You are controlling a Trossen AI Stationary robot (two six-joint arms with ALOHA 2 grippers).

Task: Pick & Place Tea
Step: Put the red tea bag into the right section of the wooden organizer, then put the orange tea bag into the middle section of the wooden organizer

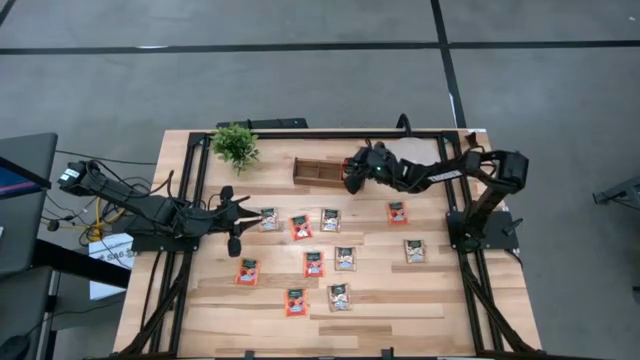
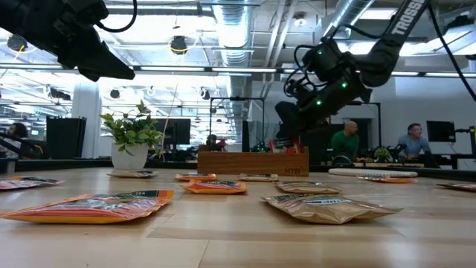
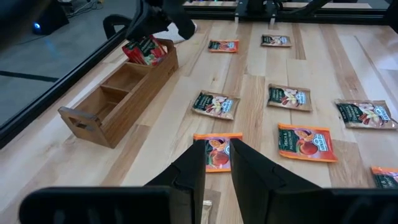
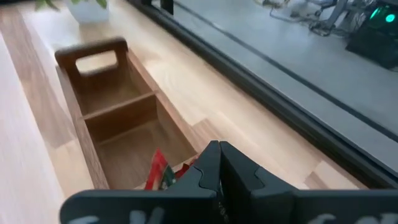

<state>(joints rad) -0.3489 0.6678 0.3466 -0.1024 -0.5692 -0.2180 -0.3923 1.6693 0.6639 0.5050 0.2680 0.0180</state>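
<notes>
Several tea sachets lie flat on the wooden table, red-orange ones [image 1: 301, 227] and pale ones [image 1: 345, 259]. A brown wooden tray [image 1: 318, 172] stands at the table's far side. Red sachets [image 3: 144, 50] stand on edge in its end compartment, leaning on the wall; one of them [image 4: 158, 174] shows in the right wrist view. My right gripper [image 1: 352, 180] hovers just above that compartment, shut [image 4: 217, 149], with nothing between its tips. My left gripper [image 1: 240, 213] waits at the table's left side, slightly open [image 3: 217, 168], near a pale sachet.
A potted plant [image 1: 236, 145] stands at the far left, left of the tray. The tray's middle compartment [image 4: 115, 90] and its other end compartment have nothing in them. Black frame rails [image 1: 190, 200] run along the table's left, right and far edges. People sit in the room beyond the table.
</notes>
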